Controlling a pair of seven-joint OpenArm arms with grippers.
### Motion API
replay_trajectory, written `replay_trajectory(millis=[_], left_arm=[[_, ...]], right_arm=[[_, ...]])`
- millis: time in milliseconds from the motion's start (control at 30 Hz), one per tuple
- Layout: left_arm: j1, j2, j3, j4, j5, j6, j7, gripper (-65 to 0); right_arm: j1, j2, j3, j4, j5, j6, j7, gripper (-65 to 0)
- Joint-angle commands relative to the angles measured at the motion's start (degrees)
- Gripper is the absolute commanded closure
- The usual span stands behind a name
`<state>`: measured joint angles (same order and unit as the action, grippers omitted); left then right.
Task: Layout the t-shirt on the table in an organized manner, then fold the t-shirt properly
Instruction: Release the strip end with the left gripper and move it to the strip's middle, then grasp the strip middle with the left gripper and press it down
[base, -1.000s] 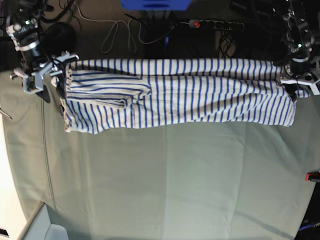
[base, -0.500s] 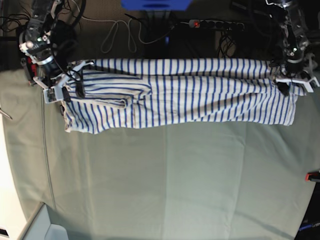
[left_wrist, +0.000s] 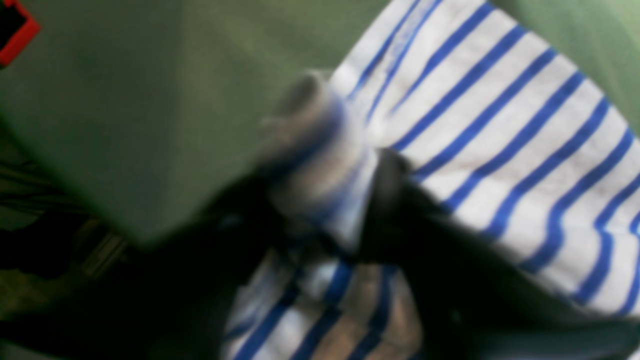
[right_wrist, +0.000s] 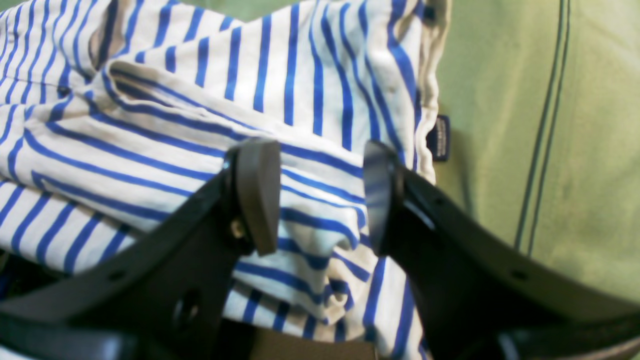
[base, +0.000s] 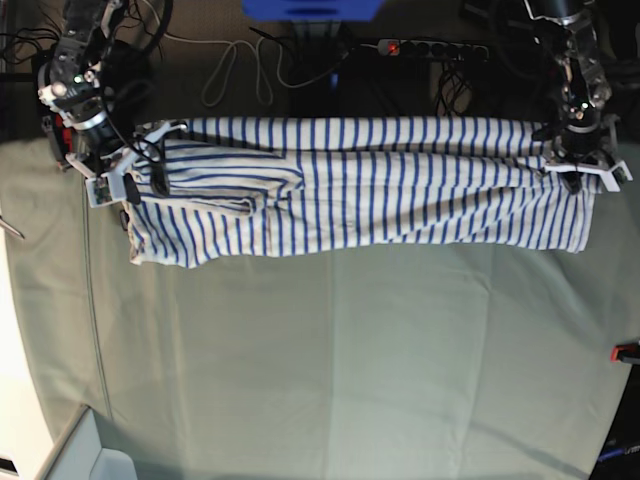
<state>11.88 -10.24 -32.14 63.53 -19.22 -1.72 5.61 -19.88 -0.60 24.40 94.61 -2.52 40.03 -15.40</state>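
Observation:
The t-shirt (base: 360, 190), white with blue stripes, lies folded in a long band along the far edge of the table (base: 330, 360). At the band's left end my right gripper (base: 118, 180) stands open. In the right wrist view its pads (right_wrist: 257, 195) hover above the t-shirt (right_wrist: 150, 125), near the dark tag (right_wrist: 440, 137). At the band's right end is my left gripper (base: 582, 170). The blurred left wrist view shows the left gripper (left_wrist: 340, 210) pinching a rolled edge of the striped t-shirt (left_wrist: 500, 125).
Behind the table's far edge are a power strip (base: 430, 47), loose cables (base: 240, 70) and a blue object (base: 310, 8). A red clamp (base: 625, 352) sits at the right edge, and a pale box corner (base: 90, 460) at the bottom left.
The right arm came down from off the shirt's left end to above its corner, then held still. The left gripper shifted slightly along the right end and closed on the cloth.

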Motion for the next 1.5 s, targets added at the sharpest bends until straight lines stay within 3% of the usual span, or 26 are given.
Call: replay_trajectory(millis=[0, 33, 167, 333, 533, 767, 967, 1067, 1233, 1467], left_arm=[[0.21, -0.71, -0.34, 0.87, 0.45, 1.32, 0.24, -8.9], [0.3, -0.44, -0.34, 0.96, 0.45, 1.32, 0.24, -0.3], [0.74, 0.79, -0.69, 3.86, 0.45, 1.32, 0.33, -0.1], [5.66, 4.57, 0.18, 18.89, 0.89, 1.32, 0.5, 0.0], [11.9, 6.33, 13.9, 31.11, 0.98, 1.67, 0.5, 0.0], [11.99, 6.68, 33.59, 31.29, 1.07, 2.11, 0.5, 0.0], [8.56, 6.68, 45.64, 27.68, 1.07, 2.11, 0.5, 0.0], [7.42, 6.68, 48.36, 25.48, 1.07, 2.73, 0.42, 0.0], [5.4, 6.24, 51.61, 22.14, 1.07, 7.21, 0.33, 0.0], [2.58, 6.68, 53.81, 20.38, 0.98, 7.83, 0.24, 0.0]], right_arm=[[0.23, 0.56, 0.08, 1.08, 0.9, -0.03, 1.29, -27.1], [0.23, 0.56, 0.08, 1.08, 0.9, -0.03, 1.29, -27.1], [0.23, 0.56, 0.08, 1.08, 0.9, -0.03, 1.29, -27.1], [0.32, 0.56, 0.08, 1.08, 0.9, -0.03, 1.29, -27.1], [1.55, 0.29, 0.08, 1.0, 0.9, -0.03, 1.02, -27.2], [1.73, 0.29, 0.08, 1.08, 0.9, -0.03, 1.02, -27.2], [1.55, 0.38, 0.08, 1.17, 0.9, -0.03, 1.02, -27.3], [1.46, 0.38, 0.26, 1.17, 0.9, -0.03, 1.02, -27.3], [1.46, 0.56, 0.34, 1.17, 0.9, -0.03, 1.02, -27.3], [1.46, 0.56, 0.17, 1.17, 0.9, -0.03, 1.02, -27.3]])
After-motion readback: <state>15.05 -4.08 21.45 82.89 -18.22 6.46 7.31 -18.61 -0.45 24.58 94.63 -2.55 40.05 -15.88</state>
